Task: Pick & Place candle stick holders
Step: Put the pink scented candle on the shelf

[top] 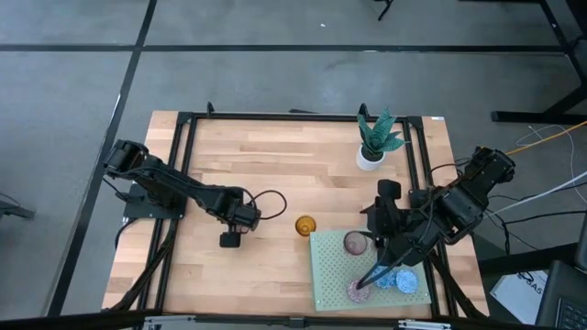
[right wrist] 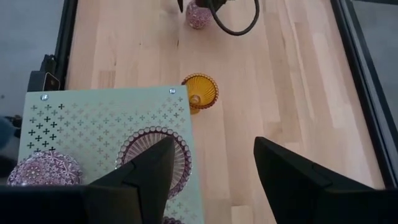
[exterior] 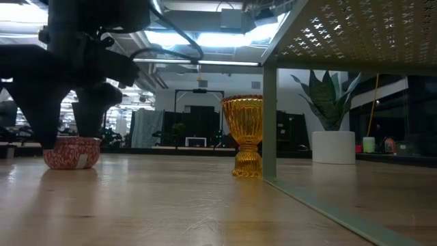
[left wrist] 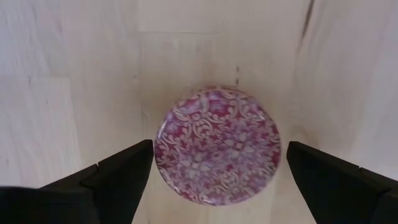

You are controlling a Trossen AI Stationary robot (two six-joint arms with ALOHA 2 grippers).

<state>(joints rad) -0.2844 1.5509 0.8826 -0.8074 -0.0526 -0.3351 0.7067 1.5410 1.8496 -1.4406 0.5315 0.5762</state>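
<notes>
A red-and-white patterned round holder point(left wrist: 217, 146) stands on its base on the wood table, also seen in the low view point(exterior: 72, 152). My left gripper point(top: 229, 240) is open above it, pointing down, one finger on each side. An amber goblet-shaped holder point(top: 304, 225) stands upright on the table beside the pale green mat point(top: 335, 275). On the mat stand a ribbed pinkish holder point(right wrist: 155, 158), a purple patterned one point(right wrist: 40, 168) and blue ones point(top: 404, 280). My right gripper point(right wrist: 211, 168) is partly open and empty above the mat's far edge. My left gripper's fingers point(left wrist: 124, 174) stand close on both sides of the red patterned holder's rim point(left wrist: 163, 146), coming from above and pointing down. I cannot tell whether they touch it. The holder stands on the table.
A white pot with a green plant point(top: 371, 151) stands at the far right of the table. The mat is raised on legs point(exterior: 270, 123). A black frame point(top: 183, 174) runs along the table's edges. Bare wood lies between the two arms.
</notes>
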